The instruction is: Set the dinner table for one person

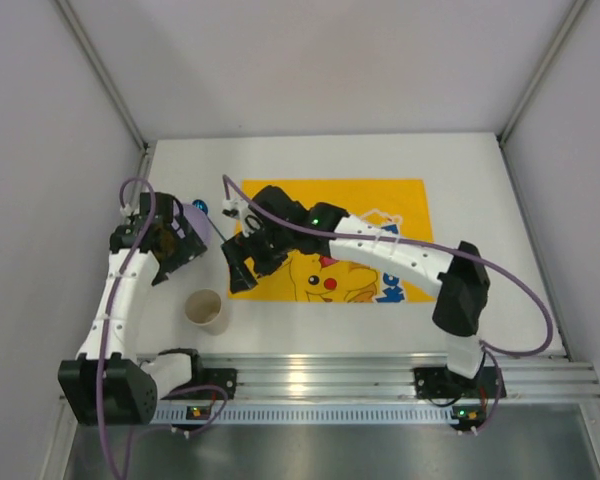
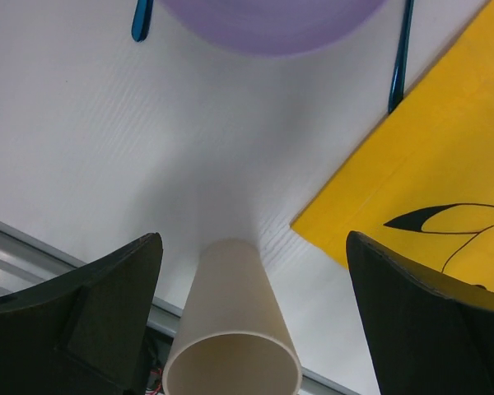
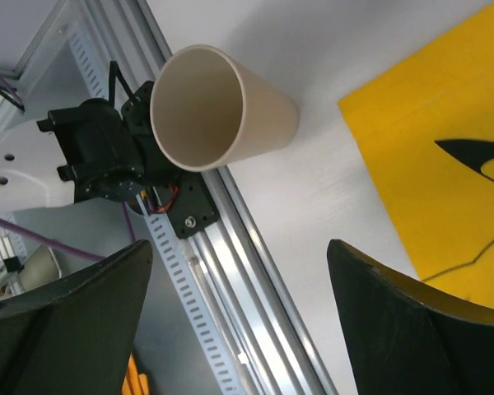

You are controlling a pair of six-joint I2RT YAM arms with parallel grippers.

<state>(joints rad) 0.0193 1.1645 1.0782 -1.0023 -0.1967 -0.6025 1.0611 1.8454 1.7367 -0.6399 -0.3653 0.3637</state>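
Observation:
The white dinner table (image 1: 480, 190) carries a yellow Pikachu-print cloth (image 1: 380, 205). A cream cup (image 1: 208, 310) stands upright on the bare table off the cloth's near left corner. My left gripper (image 1: 168, 252) is open and empty, hovering behind and left of the cup. In the left wrist view the cup (image 2: 233, 329) stands between its open fingers (image 2: 123, 304), below them. A purple plate (image 2: 272, 20) lies beyond, with blue utensils (image 2: 401, 58) on either side of it. My right gripper (image 1: 248, 262) is open and empty, above the cloth's left edge.
The silver rail (image 1: 380, 375) runs along the near edge, also in the right wrist view (image 3: 255, 271). The cup (image 3: 222, 107) stands close to the left arm's base (image 3: 107, 152). Grey walls enclose the table on three sides.

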